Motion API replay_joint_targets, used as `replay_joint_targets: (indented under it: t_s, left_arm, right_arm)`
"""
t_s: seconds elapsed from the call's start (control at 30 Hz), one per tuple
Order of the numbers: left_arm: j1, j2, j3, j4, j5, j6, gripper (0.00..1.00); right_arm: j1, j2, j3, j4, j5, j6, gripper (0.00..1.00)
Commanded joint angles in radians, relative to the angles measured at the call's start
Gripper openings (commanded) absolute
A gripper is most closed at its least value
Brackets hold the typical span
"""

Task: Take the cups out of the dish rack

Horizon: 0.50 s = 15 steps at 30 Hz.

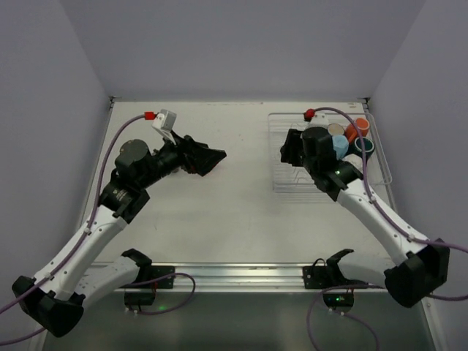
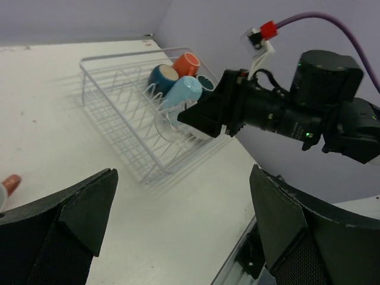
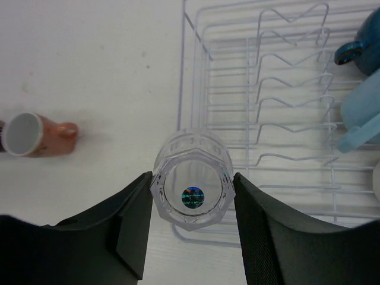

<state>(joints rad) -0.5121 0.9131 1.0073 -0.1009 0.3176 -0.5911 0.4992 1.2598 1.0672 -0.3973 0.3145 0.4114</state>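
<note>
Right hand [image 1: 291, 151]: fingers [image 3: 133, 225] clamped on the glass [image 3: 191, 189], one pad on each flank, touching both sides. The glass sits square between them, seen end-on from my wrist. It is at the left edge of the dish rack [image 3: 180, 89], overlapping the rim wire there; cannot tell whether it rests on the wire or is clear of it.

Rack stands at the far right corner of the table [image 3: 107, 59].

In the rack, to the right of my grip and well apart from it: light blue cup [image 3: 362, 113] lying on its side, a dark cup [image 3: 362, 41] beyond it. The other wrist view adds an orange cup [image 2: 186, 63] at the rack's far end.

Pink cup [image 3: 35, 135] stands upright on the bare table, left of the rack, well apart from the glass.

Left hand [image 2: 183, 196]: fingers wide apart, nothing between them, above the left half of the table. Pink cup stands well below it.
</note>
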Motion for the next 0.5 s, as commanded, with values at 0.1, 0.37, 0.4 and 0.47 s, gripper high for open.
replay_joint_targets:
  t_s: [0.1, 0.37, 0.4, 0.47]
  left_arm:
    - [0.001, 0.052, -0.217, 0.357, 0.251, -0.205, 1.0]
    - [-0.068, 0.168, -0.289, 0.665, 0.311, -0.383, 0.79]
    - [-0.078, 0.179, -0.285, 0.676, 0.308, -0.388, 0.78]
    - [-0.104, 0.202, -0.276, 0.691, 0.302, -0.4, 0.73]
  right_arm:
    - [0.004, -0.27, -0.171, 0.299, -0.332, 0.141, 0.28]
    - [0.005, -0.33, -0.383, 0.785, -0.768, 0.513, 0.28]
    - [0.004, -0.32, -0.397, 0.828, -0.791, 0.539, 0.28]
    - [0.006, -0.292, -0.42, 0.902, -0.831, 0.589, 0.28]
